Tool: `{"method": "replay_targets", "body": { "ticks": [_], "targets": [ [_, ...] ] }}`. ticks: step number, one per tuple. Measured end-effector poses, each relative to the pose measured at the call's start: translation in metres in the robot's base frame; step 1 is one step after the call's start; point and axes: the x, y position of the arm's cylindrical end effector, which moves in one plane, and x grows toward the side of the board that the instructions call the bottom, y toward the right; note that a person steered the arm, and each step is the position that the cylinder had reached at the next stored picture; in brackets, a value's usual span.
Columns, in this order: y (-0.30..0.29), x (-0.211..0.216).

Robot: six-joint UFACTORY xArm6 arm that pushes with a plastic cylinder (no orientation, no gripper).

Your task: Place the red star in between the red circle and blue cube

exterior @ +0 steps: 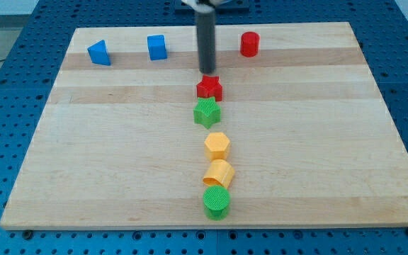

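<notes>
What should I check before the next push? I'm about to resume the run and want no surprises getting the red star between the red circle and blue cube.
1. Red star in place between red circle and blue cube: not ok, it lies below their line.
2. My tip on the side needed to push the star up: not ok, it sits just above the star.
3. Gap between circle and cube free of blocks: ok.
4. Green star apart from the red star: cannot tell, they look touching.
5. Tip touching the star: cannot tell.
</notes>
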Motion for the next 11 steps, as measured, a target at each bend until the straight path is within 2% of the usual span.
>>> {"method": "replay_targets", "body": {
  "ticks": [1,2,3,4,5,6,8,9,10,11],
  "targets": [
    [0.055,0.032],
    [0.056,0.047],
    [0.028,0.047],
    [0.027,0.073],
    [-0.022,0.054],
    [-0.035,0.014],
    [-0.004,0.006],
    [-0.02,-0.046],
    [-0.03,-0.07],
    [-0.036,-0.067]
  ]
}}
